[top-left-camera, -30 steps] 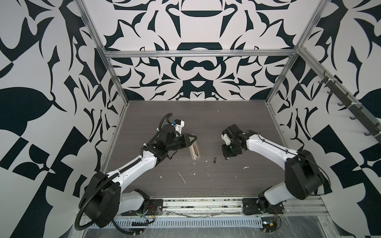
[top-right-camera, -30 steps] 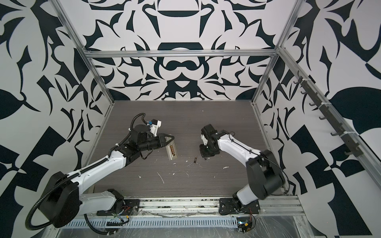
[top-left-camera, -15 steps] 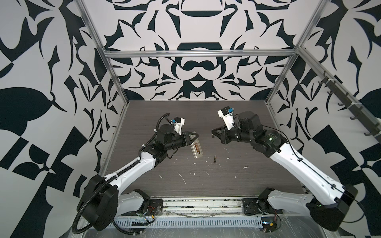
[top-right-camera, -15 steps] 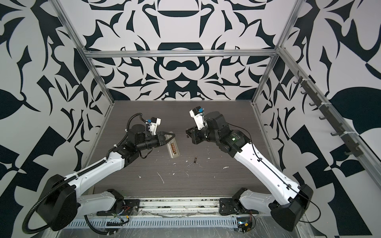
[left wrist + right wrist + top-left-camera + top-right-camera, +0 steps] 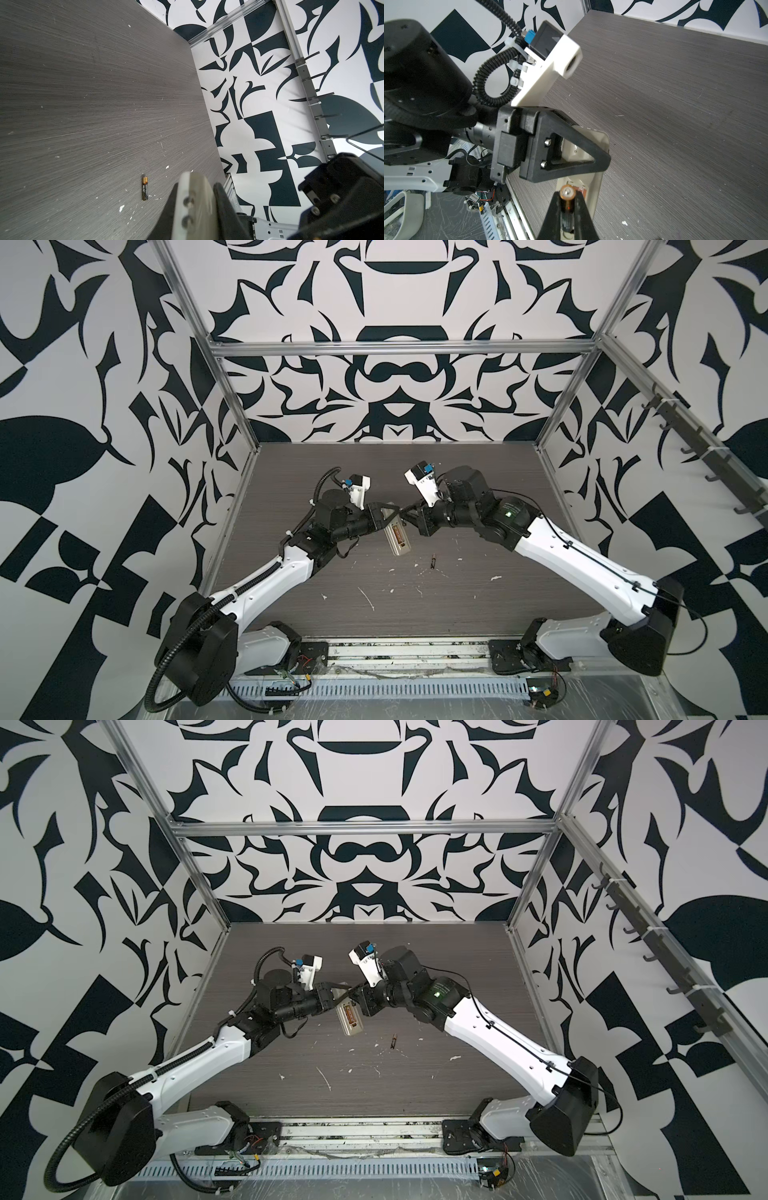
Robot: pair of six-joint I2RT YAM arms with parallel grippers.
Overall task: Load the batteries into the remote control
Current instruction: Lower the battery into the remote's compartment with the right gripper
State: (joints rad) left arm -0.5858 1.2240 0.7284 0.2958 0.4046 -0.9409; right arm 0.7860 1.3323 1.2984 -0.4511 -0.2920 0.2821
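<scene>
My left gripper (image 5: 390, 512) was clamped on the remote control (image 5: 398, 538). It held the remote tilted and apparently clear of the table (image 5: 457, 605), pale back and battery recess facing my right arm, presumably for loading. My right gripper (image 5: 408, 515) was pinched shut on one battery (image 5: 567, 192), end-on just beside the recess. Count: two batteries, with the second battery (image 5: 433, 560) loose on the table, apart from the remote; one remote.
</scene>
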